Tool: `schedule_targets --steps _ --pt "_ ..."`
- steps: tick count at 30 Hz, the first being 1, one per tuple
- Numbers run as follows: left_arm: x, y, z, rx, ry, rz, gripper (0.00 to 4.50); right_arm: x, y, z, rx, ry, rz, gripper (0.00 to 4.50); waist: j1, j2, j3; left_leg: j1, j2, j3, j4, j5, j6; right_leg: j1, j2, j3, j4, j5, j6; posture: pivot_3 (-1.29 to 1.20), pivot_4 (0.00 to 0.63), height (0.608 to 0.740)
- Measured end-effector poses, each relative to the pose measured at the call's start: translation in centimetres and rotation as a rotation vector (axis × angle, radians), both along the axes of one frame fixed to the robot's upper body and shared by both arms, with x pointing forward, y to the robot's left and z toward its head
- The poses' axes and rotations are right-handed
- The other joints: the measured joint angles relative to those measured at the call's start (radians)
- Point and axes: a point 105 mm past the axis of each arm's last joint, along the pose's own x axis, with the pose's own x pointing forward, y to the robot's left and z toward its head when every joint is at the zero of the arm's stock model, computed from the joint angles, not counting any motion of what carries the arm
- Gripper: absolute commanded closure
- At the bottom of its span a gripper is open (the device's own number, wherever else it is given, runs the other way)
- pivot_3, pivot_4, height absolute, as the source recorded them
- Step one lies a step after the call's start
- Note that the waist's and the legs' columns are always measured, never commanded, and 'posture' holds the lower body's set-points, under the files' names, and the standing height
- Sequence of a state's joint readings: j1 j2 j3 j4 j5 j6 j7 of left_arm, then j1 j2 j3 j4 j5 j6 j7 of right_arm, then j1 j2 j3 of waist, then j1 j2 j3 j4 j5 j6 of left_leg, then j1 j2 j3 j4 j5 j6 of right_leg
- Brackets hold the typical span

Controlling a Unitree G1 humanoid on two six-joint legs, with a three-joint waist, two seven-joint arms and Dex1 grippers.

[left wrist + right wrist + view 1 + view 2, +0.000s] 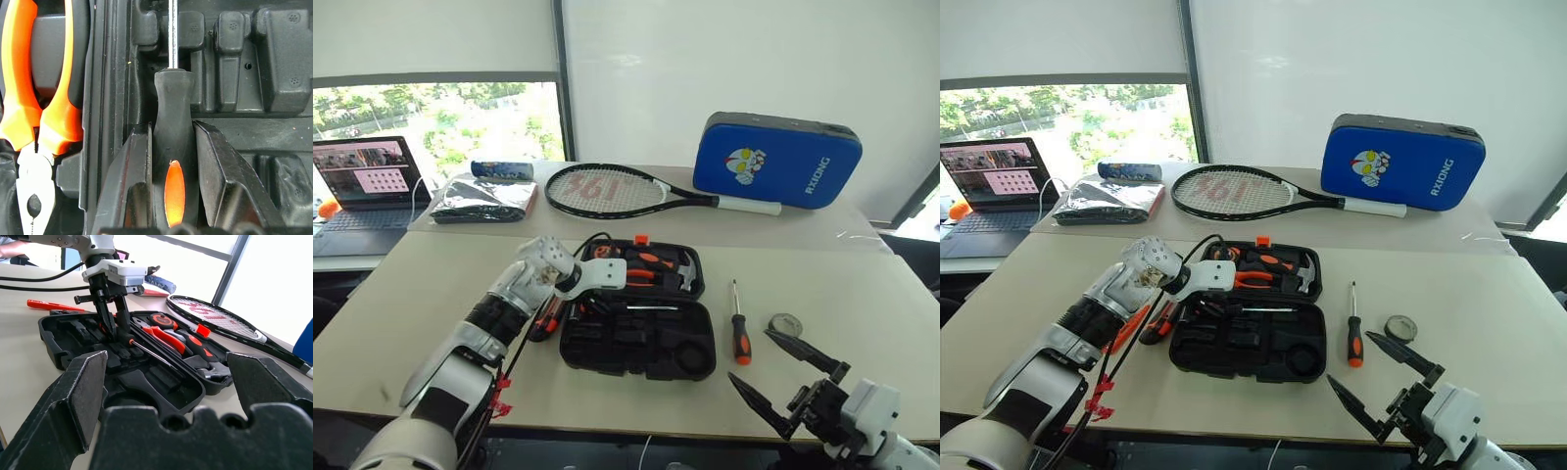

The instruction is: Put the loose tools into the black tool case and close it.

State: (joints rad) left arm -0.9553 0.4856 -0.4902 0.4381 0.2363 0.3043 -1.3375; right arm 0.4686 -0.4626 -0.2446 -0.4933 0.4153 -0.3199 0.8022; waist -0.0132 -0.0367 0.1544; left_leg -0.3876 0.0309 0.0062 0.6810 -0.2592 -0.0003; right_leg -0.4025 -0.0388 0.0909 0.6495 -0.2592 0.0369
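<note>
On the table (862, 294), my left gripper (113, 330) clenched a screwdriver (175, 161) over the black tool case (636, 338); my right gripper (783, 377), at five o'clock, gaped empty.

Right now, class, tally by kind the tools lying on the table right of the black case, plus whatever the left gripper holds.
Screwdrivers: 2 (table screwdriver; held screwdriver in left gripper)
Roll of tape: 1
Total: 3
</note>
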Motion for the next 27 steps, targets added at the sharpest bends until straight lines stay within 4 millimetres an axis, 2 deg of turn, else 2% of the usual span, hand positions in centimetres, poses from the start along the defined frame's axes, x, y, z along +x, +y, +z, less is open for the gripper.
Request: schedule_targets --steps 12,25,27 --pt "0.7 -0.6 -0.1 -0.021 -0.021 0.023 3.70 0.1 0.4 0.0 0.012 -0.001 0.016 0.00 0.008 0.001 0.000 0.000 -0.001 -0.001 0.002 0.001 0.000 0.001 0.000 0.000 0.000 0.001 0.002 0.00 0.150 0.740" --pt "1.4 -1.1 0.5 0.011 -0.142 -0.055 3.70 0.1 0.7 -0.5 0.033 0.017 0.023 0.00 0.010 0.001 0.000 -0.002 -0.001 -0.001 0.002 0.001 0.000 0.000 0.000 0.000 0.000 0.001 0.001 0.00 0.150 0.740" --pt "1.6 -1.1 0.6 0.016 -0.143 -0.049 2.70 0.1 0.8 -0.5 0.037 0.018 0.024 0.00 0.010 0.001 0.000 -0.002 -0.001 -0.001 0.002 0.001 0.000 0.000 0.000 0.001 0.000 0.001 0.001 0.00 0.150 0.740"
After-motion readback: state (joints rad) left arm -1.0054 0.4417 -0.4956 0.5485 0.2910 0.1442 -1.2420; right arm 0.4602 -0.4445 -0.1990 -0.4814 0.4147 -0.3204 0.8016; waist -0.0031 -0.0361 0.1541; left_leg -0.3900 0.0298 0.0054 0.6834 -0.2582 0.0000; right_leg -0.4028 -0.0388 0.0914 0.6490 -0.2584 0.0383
